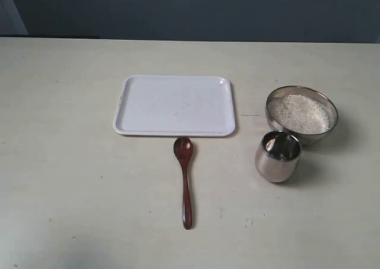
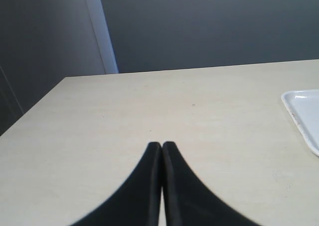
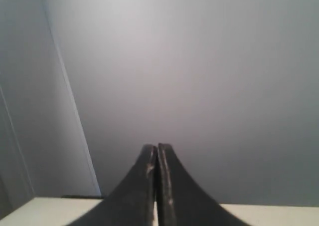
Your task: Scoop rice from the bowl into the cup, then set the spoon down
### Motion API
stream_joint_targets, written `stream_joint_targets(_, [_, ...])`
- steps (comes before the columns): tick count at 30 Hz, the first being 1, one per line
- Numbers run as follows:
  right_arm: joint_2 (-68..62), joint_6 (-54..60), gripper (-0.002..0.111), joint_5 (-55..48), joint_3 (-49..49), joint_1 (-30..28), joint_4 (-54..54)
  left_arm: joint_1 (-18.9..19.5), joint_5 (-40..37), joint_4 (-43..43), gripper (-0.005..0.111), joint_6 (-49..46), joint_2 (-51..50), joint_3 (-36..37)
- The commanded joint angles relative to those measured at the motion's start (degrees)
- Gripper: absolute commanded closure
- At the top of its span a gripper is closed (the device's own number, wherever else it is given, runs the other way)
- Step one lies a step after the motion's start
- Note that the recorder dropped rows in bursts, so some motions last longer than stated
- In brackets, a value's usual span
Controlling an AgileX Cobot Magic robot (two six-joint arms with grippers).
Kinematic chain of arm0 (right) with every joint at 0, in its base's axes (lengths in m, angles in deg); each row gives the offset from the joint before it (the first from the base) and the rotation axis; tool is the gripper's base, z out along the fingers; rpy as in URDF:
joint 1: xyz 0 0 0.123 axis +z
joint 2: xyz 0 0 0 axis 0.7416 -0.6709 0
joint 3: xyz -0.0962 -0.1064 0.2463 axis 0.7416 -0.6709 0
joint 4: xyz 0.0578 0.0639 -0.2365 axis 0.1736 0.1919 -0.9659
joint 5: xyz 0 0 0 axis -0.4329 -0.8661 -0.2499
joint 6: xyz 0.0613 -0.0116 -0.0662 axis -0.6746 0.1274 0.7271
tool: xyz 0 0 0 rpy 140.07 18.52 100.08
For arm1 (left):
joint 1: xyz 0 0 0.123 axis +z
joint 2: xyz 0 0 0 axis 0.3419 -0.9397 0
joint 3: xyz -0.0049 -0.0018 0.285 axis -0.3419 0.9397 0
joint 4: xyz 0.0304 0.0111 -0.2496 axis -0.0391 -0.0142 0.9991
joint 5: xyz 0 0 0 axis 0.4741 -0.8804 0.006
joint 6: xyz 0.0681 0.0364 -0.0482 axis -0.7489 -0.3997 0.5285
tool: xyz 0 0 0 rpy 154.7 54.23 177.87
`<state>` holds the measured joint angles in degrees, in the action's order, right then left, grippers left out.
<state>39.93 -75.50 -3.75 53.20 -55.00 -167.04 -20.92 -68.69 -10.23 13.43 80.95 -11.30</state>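
Note:
The dark red-brown wooden spoon (image 1: 186,180) lies flat on the table, its small bowl end near the tray and its handle pointing toward the front. At the right stands the wide steel bowl (image 1: 301,114), holding a heap of white rice (image 1: 298,113). The small rounded steel cup (image 1: 277,156) stands upright just in front of the bowl, nearly touching it. Neither gripper shows in the exterior view. My left gripper (image 2: 162,145) is shut with nothing in it, above bare table. My right gripper (image 3: 157,147) is shut and empty, pointing at a grey wall.
A white rectangular tray (image 1: 174,105) lies in the middle of the table, just behind the spoon; its corner (image 2: 303,113) shows in the left wrist view. A dark wall runs behind the table's far edge.

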Motion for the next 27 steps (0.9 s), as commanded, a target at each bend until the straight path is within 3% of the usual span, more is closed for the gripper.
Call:
stream_joint_targets(1, [-10.08, -4.52, 0.108, 6.53, 7.83, 0.74, -7.84, -0.31, 0.63, -0.30, 0.106, 0.27, 0.22, -0.14])
stream_joint_targets(5, [-18.58, -4.52, 0.108, 9.37, 12.93, 0.86, -7.84, -0.31, 0.63, -0.54, 0.106, 0.27, 0.22, -0.14])
stream_joint_targets(7, [-22.71, -4.52, 0.108, 5.61, 15.69, 0.86, -7.84, -0.31, 0.63, -0.54, 0.106, 0.27, 0.22, -0.14])
stream_joint_targets(11, [-29.26, -3.47, 0.108, -14.59, 18.55, 0.86, -7.84, -0.31, 0.63, -0.54, 0.106, 0.27, 0.22, -0.14])
stream_joint_targets(15, [-34.53, 3.84, 0.108, -27.88, 19.51, 0.86, -7.84, -0.31, 0.63, -0.54, 0.106, 0.27, 0.22, -0.14])
stream_joint_targets(18, [-38.37, 12.38, 0.108, -24.72, 20.44, 0.86, -7.84, -0.31, 0.63, -0.54, 0.106, 0.27, 0.22, -0.14])
stream_joint_targets(22, [-43.19, 13.70, 0.108, -15.15, 21.14, 1.71, -7.84, -0.31, 0.63, -0.54, 0.106, 0.27, 0.22, -0.14])
stream_joint_targets(27, [-47.62, 17.71, 0.108, -25.84, 21.14, 6.43, -7.84, -0.31, 0.63, -0.54, 0.106, 0.27, 0.22, -0.14])
